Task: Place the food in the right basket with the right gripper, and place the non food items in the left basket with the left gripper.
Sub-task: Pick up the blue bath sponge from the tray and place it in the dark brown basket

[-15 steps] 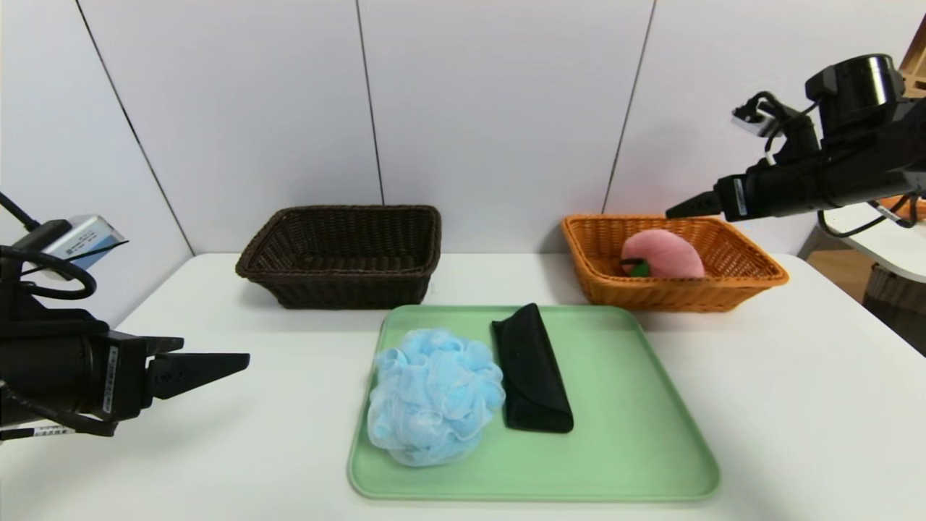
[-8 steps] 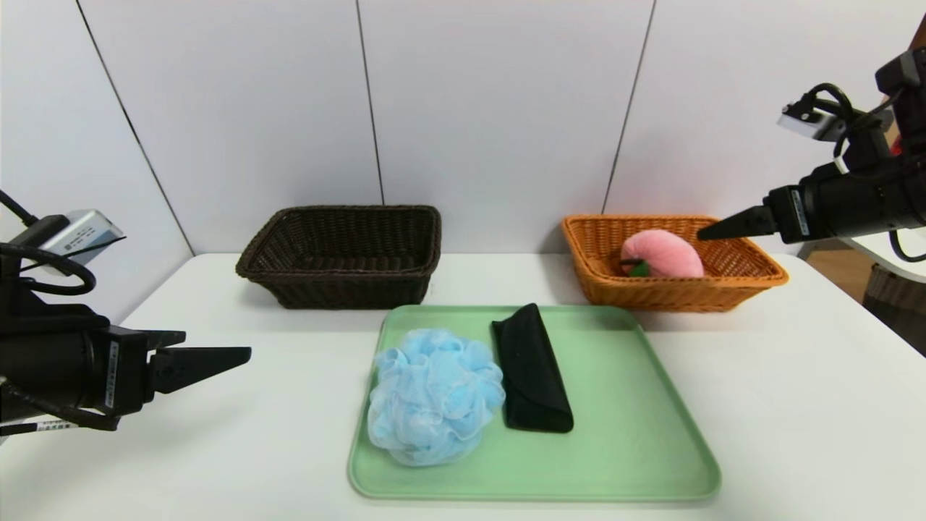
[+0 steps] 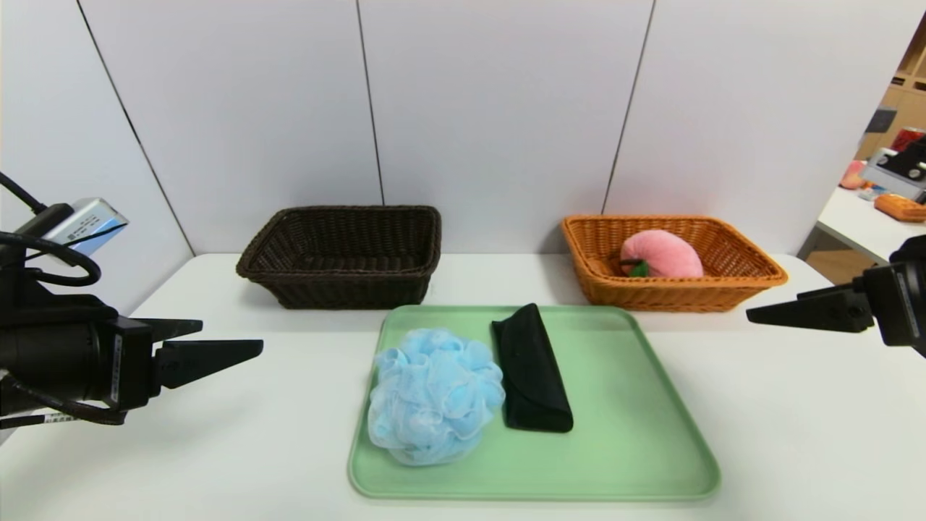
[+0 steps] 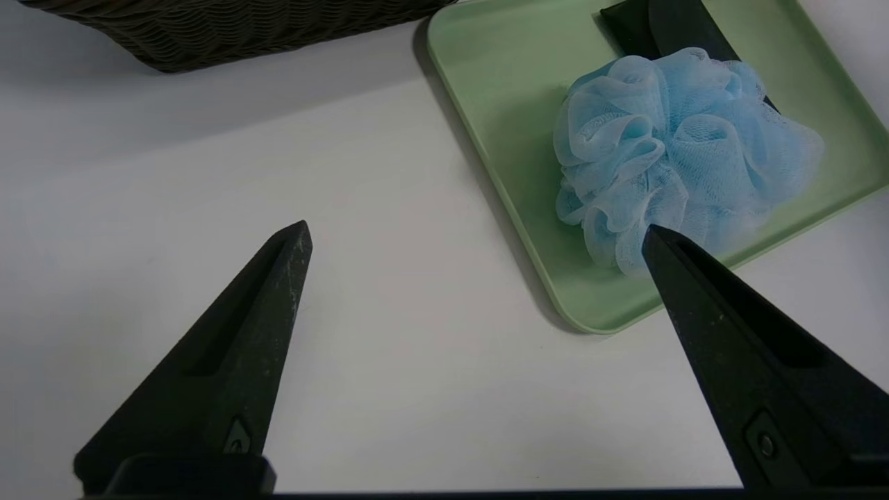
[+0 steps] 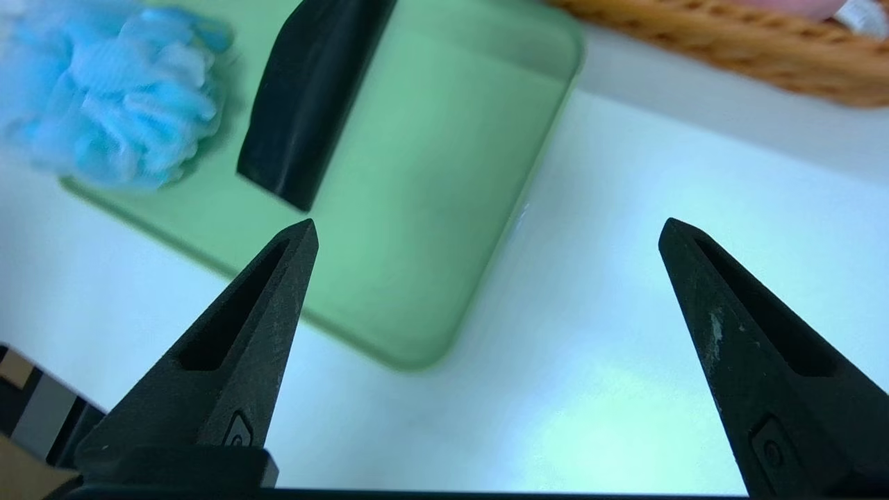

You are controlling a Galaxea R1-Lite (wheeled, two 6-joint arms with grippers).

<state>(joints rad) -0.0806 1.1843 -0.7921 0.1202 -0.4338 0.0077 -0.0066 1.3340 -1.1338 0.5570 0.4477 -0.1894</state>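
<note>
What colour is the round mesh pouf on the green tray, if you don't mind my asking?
The pouf is light blue; the left wrist view shows it best.

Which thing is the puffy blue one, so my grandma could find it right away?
Look for the green tray on the white table, in front of the two baskets. On its left half sits a round, ruffly, light blue mesh bath pouf. Its neighbour, the black case, is long, flat and smooth, while the pouf is fluffy like a cloud.
</note>
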